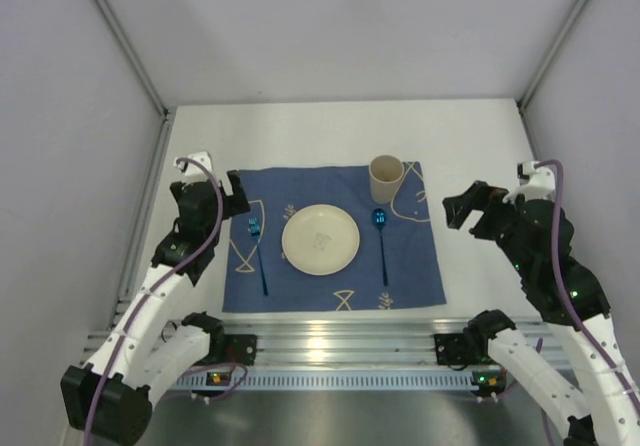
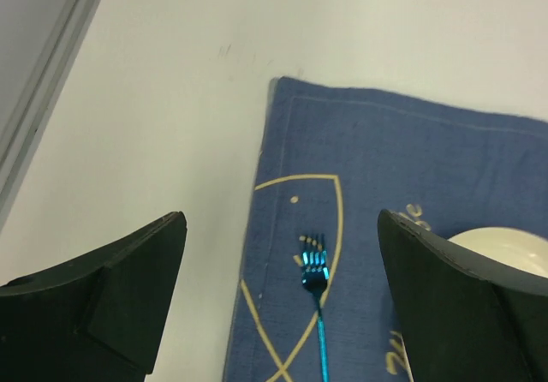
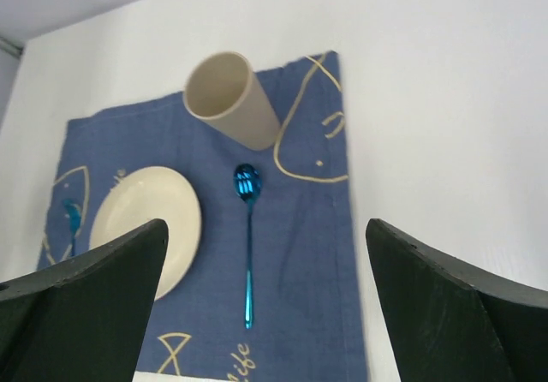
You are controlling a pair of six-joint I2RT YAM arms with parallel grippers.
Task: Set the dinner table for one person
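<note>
The white dinner table carries a dark blue cloth with cream fish drawings. On the cloth lie a cream plate, a shiny blue fork to its left, a blue spoon to its right, and a cream cup standing at the far right corner. My left gripper hovers open over the cloth's far left corner, and the fork lies free below its wide jaws. My right gripper hangs open beside the cloth's right edge, looking at the spoon and cup.
A ribbed aluminium rail runs along the near edge, between the arm bases. Grey walls with metal posts close in the left, right and back. Bare white tabletop shows behind the cloth and on both sides of it.
</note>
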